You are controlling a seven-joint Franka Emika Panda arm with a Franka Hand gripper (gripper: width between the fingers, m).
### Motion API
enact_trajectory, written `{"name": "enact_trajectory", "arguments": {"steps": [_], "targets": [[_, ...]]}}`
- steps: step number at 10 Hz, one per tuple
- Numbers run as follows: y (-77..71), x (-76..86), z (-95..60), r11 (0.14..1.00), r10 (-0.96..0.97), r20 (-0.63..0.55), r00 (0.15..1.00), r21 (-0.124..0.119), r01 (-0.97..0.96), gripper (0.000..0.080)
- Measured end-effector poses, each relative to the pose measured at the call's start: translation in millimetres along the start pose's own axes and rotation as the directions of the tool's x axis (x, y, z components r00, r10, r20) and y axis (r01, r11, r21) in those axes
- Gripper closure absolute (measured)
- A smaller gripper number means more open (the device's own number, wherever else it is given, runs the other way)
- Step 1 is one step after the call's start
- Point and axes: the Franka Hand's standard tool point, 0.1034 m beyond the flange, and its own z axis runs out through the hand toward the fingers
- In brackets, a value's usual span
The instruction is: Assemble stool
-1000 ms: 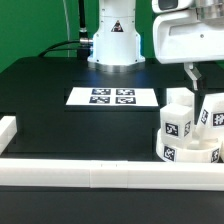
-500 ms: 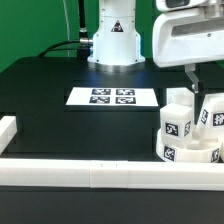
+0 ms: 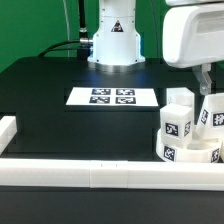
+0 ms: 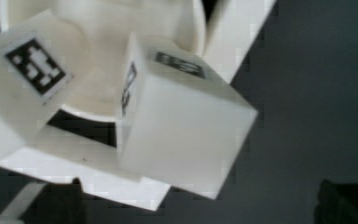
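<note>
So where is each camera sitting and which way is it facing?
Exterior view: off the arm, looking down across the table toward the robot base, marker board and stool parts; the gripper hangs open at that view's right.
Wrist view: on the wrist, close above the leg blocks; no fingers show.
Shared: the tagged stool parts.

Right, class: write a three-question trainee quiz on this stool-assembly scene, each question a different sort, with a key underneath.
1. True or false: the gripper is holding a leg block.
2. Multiple choice: the marker board lies (A) on top of the seat, (B) flat on the black table, apart from the stool parts, (C) leaning upright against the border rail.
3. Fill in: the seat sits beside the white border ____.

Key: 1 false, the jaws are open and empty; 2 B; 3 rail.
</note>
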Motion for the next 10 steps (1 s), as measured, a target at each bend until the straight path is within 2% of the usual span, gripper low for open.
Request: {"name": "enact_trajectory", "arguments": {"steps": [3,5,6,7,10], "targets": [[1.5,-0.6,0.3,0.983,-0.185,0.001,0.983,-0.001,0.185,0.015],[1.7,-1.2,1.5,0.937,-0.348,0.014,0.938,-0.016,0.348,0.015],[2.7,-2.3,3.0,0.888,-0.459,0.019,0.888,-0.024,0.459,0.015],[3.4,-5.9,5.4,0.822,-0.569,0.03,0.822,-0.022,0.569,0.015],[5.2,-9.4,7.2,0.671,-0.74,0.046,0.671,-0.016,0.741,0.015]]}}
